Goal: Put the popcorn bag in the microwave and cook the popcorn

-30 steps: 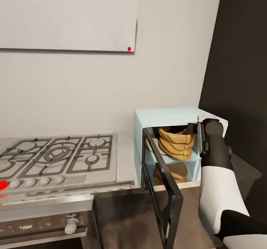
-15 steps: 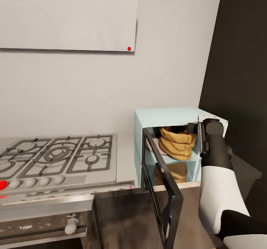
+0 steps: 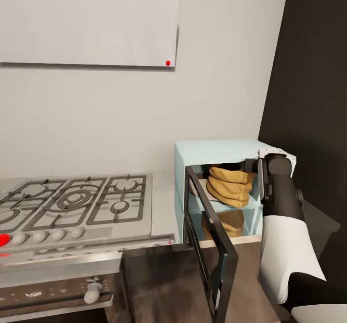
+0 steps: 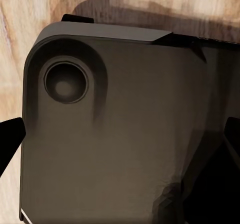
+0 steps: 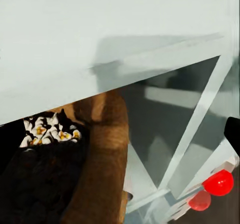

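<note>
Up in the head view, the popcorn bag (image 3: pixel 230 186) sits inside the microwave (image 3: pixel 219 152), whose dark glass door (image 3: pixel 212 246) hangs open beside the gas hob (image 3: pixel 77 202). The right arm (image 3: pixel 282 226) reaches to the cavity (its jaws are hidden, so I cannot tell their state). Seen from the right wrist, white popcorn (image 5: pixel 47 130) fills the bag's mouth. Left wrist: a dark panel (image 4: pixel 115 129) over wood; jaw state unclear.

We saw the microwave (image 3: pixel 226 149) at centre right on the countertop (image 3: pixel 166 193), its door (image 3: pixel 212 246) swung open toward the lower frame. The popcorn bag (image 3: pixel 230 186) sat inside it. The hob (image 3: pixel 77 200) lay at left, the right arm (image 3: pixel 284 226) at lower right.
</note>
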`<state>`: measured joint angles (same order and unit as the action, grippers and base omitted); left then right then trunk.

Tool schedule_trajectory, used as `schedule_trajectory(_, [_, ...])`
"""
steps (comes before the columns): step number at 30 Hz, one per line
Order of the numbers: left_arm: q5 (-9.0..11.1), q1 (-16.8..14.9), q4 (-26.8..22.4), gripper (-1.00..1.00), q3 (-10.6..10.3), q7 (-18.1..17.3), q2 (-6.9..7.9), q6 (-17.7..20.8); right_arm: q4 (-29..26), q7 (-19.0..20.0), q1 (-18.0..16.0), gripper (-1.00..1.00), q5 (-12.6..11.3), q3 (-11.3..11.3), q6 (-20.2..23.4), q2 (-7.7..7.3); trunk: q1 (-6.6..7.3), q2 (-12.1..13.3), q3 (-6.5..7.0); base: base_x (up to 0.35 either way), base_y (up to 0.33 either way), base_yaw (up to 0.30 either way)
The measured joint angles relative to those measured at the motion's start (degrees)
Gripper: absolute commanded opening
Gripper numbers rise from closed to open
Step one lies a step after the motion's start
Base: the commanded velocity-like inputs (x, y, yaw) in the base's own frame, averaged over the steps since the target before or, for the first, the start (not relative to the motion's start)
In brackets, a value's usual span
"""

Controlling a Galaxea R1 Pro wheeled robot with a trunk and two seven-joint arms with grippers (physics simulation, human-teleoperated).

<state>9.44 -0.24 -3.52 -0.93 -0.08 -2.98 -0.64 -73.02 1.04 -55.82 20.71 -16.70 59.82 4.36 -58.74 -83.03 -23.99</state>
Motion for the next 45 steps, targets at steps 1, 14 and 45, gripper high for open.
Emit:
schedule_trajectory(1, [0.0,0.0,0.0,1.0,0.0,0.0,0.0,0.0,-0.6,0.0,0.0,1.0,0.3,0.0,0.0,-0.01,-0.01,0.0,0.0,-0.278,0.0,0.0])
schedule_trajectory(14, [0.0,0.0,0.0,1.0,0.0,0.0,0.0,0.0,-2.4,0.9,0.0,1.0,-0.3,-0.2,0.0,0.32,-0.03,0.0,0.01,-0.339,0.0,0.0])
schedule_trajectory(45, [0.0,0.0,-0.1,1.0,0.0,0.0,0.05,0.0,12.1,3.7,13.0,1.0,-5.9,-0.2,-29.2,0.5,0.01,0.0,0.01,-0.033,0.0,0.0])
